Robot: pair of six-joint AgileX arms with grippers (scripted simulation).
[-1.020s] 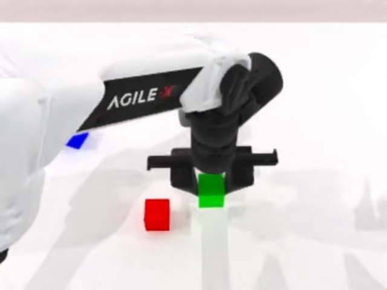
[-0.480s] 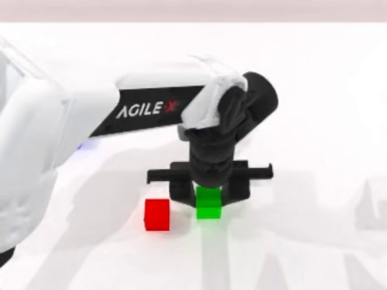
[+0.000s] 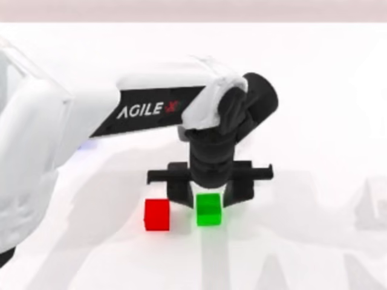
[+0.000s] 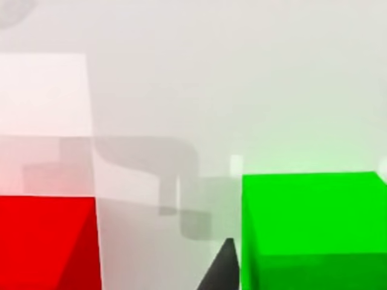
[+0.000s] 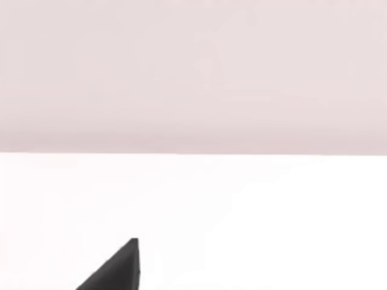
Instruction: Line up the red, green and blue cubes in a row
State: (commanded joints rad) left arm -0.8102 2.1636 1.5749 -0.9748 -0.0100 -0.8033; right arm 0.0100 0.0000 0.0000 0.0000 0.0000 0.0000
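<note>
Left jaws (image 3: 209, 192): spread, straddling green cube (image 3: 209, 209), seemingly not clamping it.
Green cube: on worktop (image 3: 314, 241), between the fingers.
Red cube (image 3: 157, 214): just beside, outside the left finger.
Blue cube: hidden.
Right arm: out of view.

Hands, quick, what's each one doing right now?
Left hand: around the green cube beside the red cube; grip cannot be told.
Right hand: barely in view, cannot be told.

White table (image 3: 314, 84) fills most of view; pale pinkish wall strip (image 3: 193, 11) along far edge.
</note>
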